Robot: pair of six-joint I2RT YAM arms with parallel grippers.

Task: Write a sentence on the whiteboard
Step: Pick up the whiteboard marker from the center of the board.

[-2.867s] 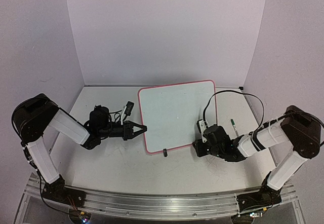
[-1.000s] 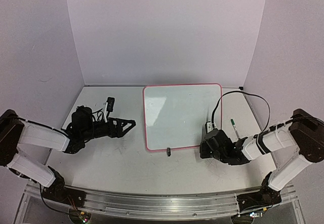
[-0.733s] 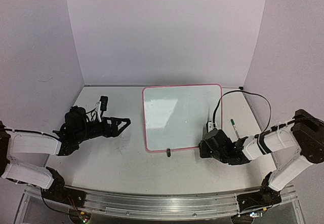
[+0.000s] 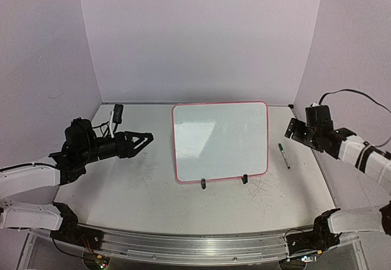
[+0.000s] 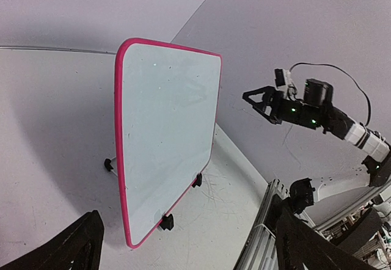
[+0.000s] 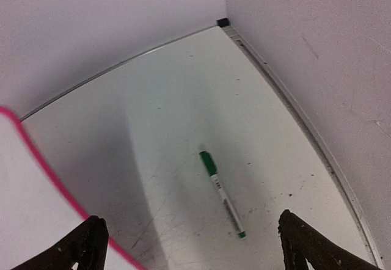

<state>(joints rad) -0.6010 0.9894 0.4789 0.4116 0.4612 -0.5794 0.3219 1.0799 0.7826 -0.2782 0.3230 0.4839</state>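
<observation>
- The whiteboard (image 4: 220,138) is blank. Its white face carries no mark in the top view or the left wrist view, so no sentence is on it yet, and I judge that all the writing is left to do.
- The left gripper (image 4: 145,138) hovers over the left part of the surface (image 4: 153,197), well apart from the board's left edge. Its jaws are spread wide with nothing between them. About three seconds ago it sat right at that edge, and the arm has drawn back to the left since.
- The board stands mid-surface, leaning back, with its pink-red frame resting on two black clips (image 4: 203,183) at the near edge. Earlier it sat skewed, with its near left corner swung toward the arms. Now its edges run square to the surface. The right-hand clip, which was hidden behind the right gripper before, now shows.
- A green marker (image 4: 284,155) lies flat on the surface near the board's right edge, touching neither the board nor a gripper. It is in the same spot as before. I would say picking it up is the step that comes first.
- The right gripper (image 4: 294,129) is raised at the right, on the far side of the marker. Its jaws are wide apart and it is empty, as its own wrist view confirms. Earlier it was low against the board's near right corner, and it has since lifted and swung away to the right.
</observation>
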